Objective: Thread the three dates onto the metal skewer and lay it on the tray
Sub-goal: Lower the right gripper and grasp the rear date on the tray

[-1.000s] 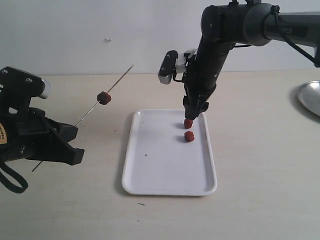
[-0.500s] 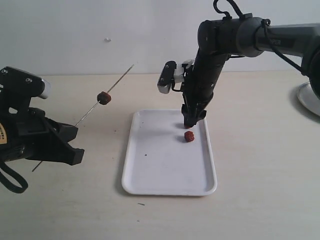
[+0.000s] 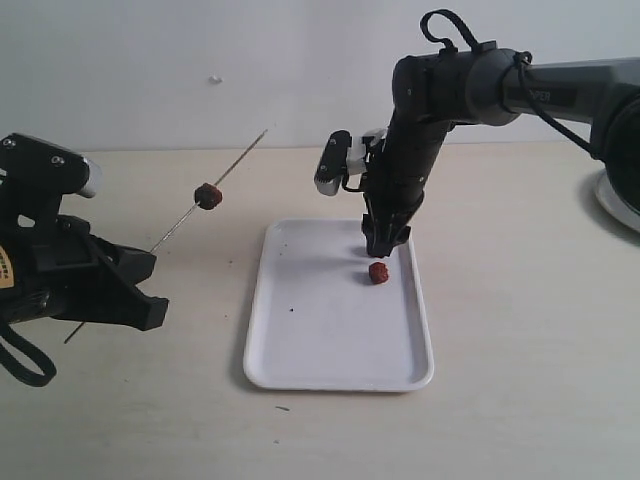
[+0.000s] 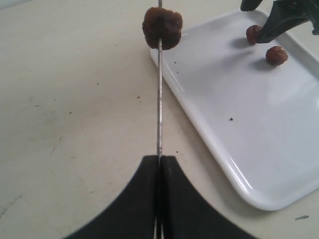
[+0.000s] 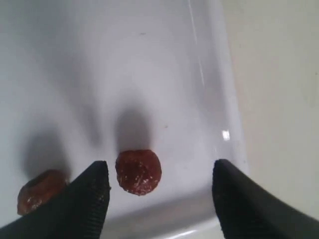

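i'm seeing the right gripper [image 3: 386,243] hanging spread over the tray's [image 3: 320,340] far right corner. one date [image 5: 138,172] is sitting between its fingers, nearer one finger than the other. a second date [image 3: 378,272] is lying just beside it, crowding the near side. the tray's near half is lying bare. left of the tray, the metal skewer [image 3: 235,163] is slanting over the tabletop [image 3: 520,330] and barring that side. right of the tray, the tabletop is lying open up to the dish [image 3: 622,195].

Super glossy, smooth white rectangular tray [image 3: 330,340]; thin grey metal skewer [image 4: 159,99]; wrinkly, slightly shiny reddish-brown dates [image 5: 138,172]; matt, lightly scuffed beige tabletop [image 3: 520,300].
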{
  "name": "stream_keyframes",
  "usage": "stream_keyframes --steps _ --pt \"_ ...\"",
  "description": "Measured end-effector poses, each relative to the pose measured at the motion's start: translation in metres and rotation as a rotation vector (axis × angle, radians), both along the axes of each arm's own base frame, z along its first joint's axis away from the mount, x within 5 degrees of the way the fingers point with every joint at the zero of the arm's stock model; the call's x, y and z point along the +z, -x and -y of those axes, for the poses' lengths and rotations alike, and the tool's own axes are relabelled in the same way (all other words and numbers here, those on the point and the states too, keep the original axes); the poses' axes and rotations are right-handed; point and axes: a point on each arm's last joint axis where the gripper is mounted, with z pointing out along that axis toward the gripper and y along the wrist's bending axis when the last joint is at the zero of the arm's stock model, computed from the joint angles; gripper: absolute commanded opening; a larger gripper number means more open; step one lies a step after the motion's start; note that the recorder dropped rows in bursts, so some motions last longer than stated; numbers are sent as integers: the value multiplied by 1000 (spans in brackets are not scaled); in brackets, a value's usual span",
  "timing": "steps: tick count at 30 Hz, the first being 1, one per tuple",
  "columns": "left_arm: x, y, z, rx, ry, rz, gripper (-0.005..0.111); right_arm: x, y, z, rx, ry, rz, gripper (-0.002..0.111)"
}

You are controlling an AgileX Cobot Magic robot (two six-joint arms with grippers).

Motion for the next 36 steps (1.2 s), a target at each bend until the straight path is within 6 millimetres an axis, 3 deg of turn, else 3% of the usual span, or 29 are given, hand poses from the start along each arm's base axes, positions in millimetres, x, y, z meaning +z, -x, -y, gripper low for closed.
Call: stream_keyframes --steps 22,28,36 --pt "0 0 0 0 0 0 0 -1 -1 -1 -5 -8 6 58" --pt "0 0 0 0 0 0 0 -9 -1 -1 -5 -4 -10 58" --pt "0 0 0 0 0 0 0 -12 -1 -1 -5 -3 -15 41"
